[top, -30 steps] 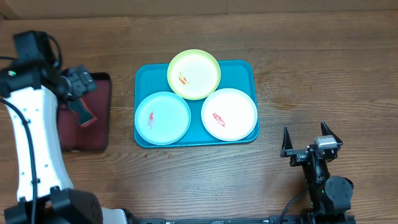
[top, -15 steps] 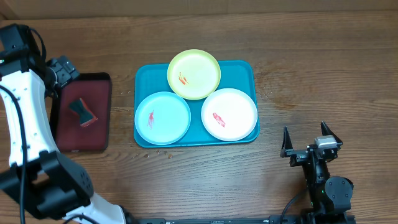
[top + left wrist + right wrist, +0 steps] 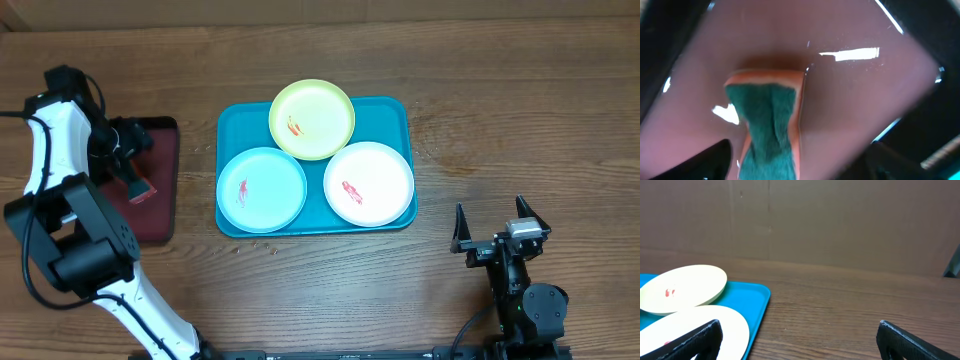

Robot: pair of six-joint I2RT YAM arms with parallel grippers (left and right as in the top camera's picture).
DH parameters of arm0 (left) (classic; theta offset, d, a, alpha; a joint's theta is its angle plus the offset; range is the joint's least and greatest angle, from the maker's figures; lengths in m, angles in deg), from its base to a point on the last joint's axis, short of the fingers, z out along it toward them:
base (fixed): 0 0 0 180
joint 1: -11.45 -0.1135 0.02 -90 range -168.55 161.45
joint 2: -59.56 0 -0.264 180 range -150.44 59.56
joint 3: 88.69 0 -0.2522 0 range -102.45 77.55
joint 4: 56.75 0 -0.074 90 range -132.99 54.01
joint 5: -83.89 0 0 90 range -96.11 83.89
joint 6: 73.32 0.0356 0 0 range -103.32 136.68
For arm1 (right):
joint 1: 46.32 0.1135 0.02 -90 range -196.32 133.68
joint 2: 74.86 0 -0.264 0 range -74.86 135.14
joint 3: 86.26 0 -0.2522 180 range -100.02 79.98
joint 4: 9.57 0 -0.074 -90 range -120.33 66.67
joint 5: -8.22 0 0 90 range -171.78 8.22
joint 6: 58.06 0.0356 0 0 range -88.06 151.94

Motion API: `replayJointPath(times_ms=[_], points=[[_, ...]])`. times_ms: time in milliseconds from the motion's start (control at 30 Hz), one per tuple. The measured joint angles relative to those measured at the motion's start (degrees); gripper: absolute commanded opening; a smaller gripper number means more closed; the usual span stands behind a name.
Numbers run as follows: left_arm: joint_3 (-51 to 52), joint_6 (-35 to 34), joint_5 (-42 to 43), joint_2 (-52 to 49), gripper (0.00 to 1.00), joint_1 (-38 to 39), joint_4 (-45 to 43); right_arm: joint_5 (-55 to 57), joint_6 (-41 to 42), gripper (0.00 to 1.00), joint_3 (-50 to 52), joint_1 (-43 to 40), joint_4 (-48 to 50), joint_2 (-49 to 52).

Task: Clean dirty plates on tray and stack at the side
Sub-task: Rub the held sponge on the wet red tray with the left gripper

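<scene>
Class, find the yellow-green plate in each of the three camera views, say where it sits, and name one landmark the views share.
Overhead: the yellow-green plate is at top centre, overlapping the far rim of the turquoise tray.
Left wrist: not in it; only a sponge on a dark red tray shows.
Right wrist: far left, mid-height.
Shared landmark: the turquoise tray, in the overhead and right wrist views.

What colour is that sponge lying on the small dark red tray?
Green scouring top over an orange body; the sponge shows best in the left wrist view.
</scene>
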Motion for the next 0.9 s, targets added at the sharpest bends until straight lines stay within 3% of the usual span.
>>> replayJointPath(times_ms=[133,367,500,533,633,700,733,867,900], points=[[0.0,2.1,0.4,-1.8,0.87,-0.7,-0.8,0.0,0.0,1.00,0.0,0.0,0.0,0.0],[0.0,3.3,-0.3,-5.2,0.86,-2.4,-1.6,0.0,0.0,1.00,0.0,0.0,0.0,0.0],[0.0,3.5,-1.1,-6.6,0.76,-2.7,-2.4,0.0,0.0,1.00,0.0,0.0,0.0,0.0],[0.0,3.5,-1.2,-6.6,0.72,-2.7,-2.5,0.0,0.0,1.00,0.0,0.0,0.0,0.0],[-0.1,3.5,-1.8,-6.8,0.47,-2.7,-3.6,0.0,0.0,1.00,0.0,0.0,0.0,0.0],[-0.6,3.5,-2.1,-7.2,0.15,-2.8,-4.0,0.0,0.0,1.00,0.0,0.0,0.0,0.0],[-0.7,3.6,-2.2,-7.3,0.05,-2.8,-4.2,0.0,0.0,1.00,0.0,0.0,0.0,0.0],[-1.0,3.8,-1.9,-7.3,0.06,-2.7,-4.5,0.0,0.0,1.00,0.0,0.0,0.0,0.0],[-1.0,3.9,-1.9,-7.3,0.32,-2.7,-4.4,0.0,0.0,1.00,0.0,0.0,0.0,0.0]])
